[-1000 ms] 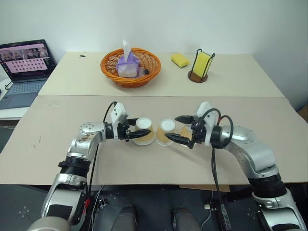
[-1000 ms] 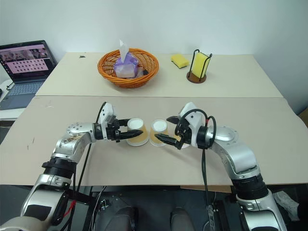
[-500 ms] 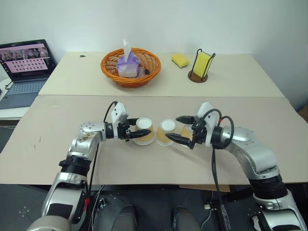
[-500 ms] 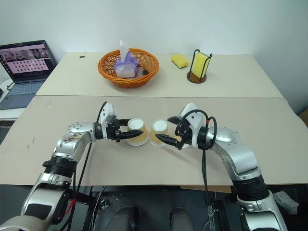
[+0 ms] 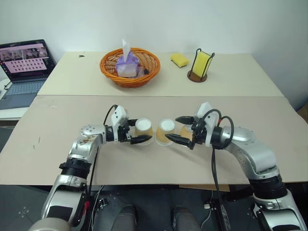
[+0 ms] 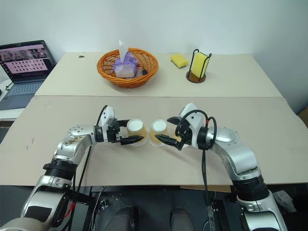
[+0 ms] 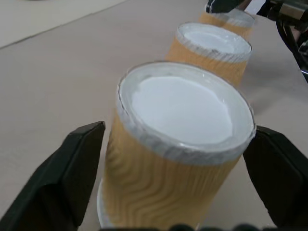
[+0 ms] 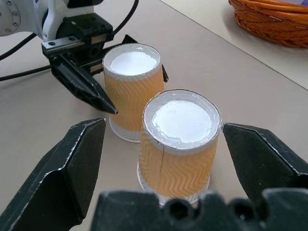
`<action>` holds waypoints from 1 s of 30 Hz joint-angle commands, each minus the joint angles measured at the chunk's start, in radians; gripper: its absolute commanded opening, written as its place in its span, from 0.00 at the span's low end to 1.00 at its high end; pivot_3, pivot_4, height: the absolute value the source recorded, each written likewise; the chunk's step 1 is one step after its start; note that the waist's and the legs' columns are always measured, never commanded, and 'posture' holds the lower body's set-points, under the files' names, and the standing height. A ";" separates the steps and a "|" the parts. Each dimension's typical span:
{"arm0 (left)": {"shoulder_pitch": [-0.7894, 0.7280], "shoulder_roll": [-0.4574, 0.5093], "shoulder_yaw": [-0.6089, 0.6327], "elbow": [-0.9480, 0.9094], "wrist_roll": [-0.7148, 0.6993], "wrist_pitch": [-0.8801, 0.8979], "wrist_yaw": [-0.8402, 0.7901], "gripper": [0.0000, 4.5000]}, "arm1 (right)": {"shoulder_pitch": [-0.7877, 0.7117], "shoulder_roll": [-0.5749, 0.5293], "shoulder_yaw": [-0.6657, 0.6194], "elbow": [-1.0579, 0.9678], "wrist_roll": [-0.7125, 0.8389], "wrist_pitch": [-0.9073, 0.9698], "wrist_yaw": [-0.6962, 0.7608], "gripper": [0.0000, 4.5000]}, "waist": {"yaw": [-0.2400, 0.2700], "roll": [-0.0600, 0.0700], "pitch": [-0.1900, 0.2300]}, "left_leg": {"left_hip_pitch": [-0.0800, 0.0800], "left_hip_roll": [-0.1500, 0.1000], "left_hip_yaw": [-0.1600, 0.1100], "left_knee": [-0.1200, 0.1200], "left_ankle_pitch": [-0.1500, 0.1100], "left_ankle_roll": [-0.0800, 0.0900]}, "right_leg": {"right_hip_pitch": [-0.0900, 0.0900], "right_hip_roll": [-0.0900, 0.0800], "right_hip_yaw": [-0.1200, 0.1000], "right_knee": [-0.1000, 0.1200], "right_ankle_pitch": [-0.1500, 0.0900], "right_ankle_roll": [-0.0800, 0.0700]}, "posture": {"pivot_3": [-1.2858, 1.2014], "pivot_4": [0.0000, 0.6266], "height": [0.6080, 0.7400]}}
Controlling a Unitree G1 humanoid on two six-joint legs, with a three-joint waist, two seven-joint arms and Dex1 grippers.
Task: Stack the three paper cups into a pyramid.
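Left gripper open around cup

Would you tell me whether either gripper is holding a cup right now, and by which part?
Nothing is held. The left gripper is open around the left cup, fingers clear of its sides. The right gripper is open at the right cup.
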 commanded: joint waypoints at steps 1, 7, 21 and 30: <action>-0.014 0.011 0.021 -0.043 -0.010 -0.002 0.001 0.99 | -0.020 0.001 -0.014 -0.017 0.004 -0.012 0.004 1.00 | 0.000 0.000 0.000 | 0.000 0.000 0.000 0.000 0.000 0.000 | 0.000 0.000 0.000 0.000 0.000 0.000 | 0.52 0.24 0.94; -0.009 0.049 0.040 -0.111 -0.041 0.043 -0.020 0.99 | -0.023 0.003 -0.012 -0.011 0.003 -0.015 0.006 1.00 | -0.001 0.000 0.000 | 0.000 0.000 0.000 0.000 0.000 0.000 | 0.000 0.000 0.000 0.000 0.000 0.000 | 0.52 0.24 0.94; -0.020 0.259 0.126 -0.529 -0.321 0.453 -0.086 0.99 | -0.034 -0.042 -0.071 -0.008 0.011 -0.016 0.015 1.00 | -0.006 0.000 0.000 | 0.000 0.001 0.000 0.000 0.000 0.000 | 0.000 0.000 0.000 0.000 0.000 0.000 | 0.52 0.24 0.94; -0.020 0.283 0.133 -0.585 -0.372 0.513 -0.058 0.99 | -0.061 -0.279 -0.356 -0.133 0.165 0.081 0.080 1.00 | -0.003 0.002 0.001 | 0.000 0.001 0.000 0.000 0.000 0.000 | -0.001 0.000 0.000 0.000 0.000 0.000 | 0.52 0.24 0.94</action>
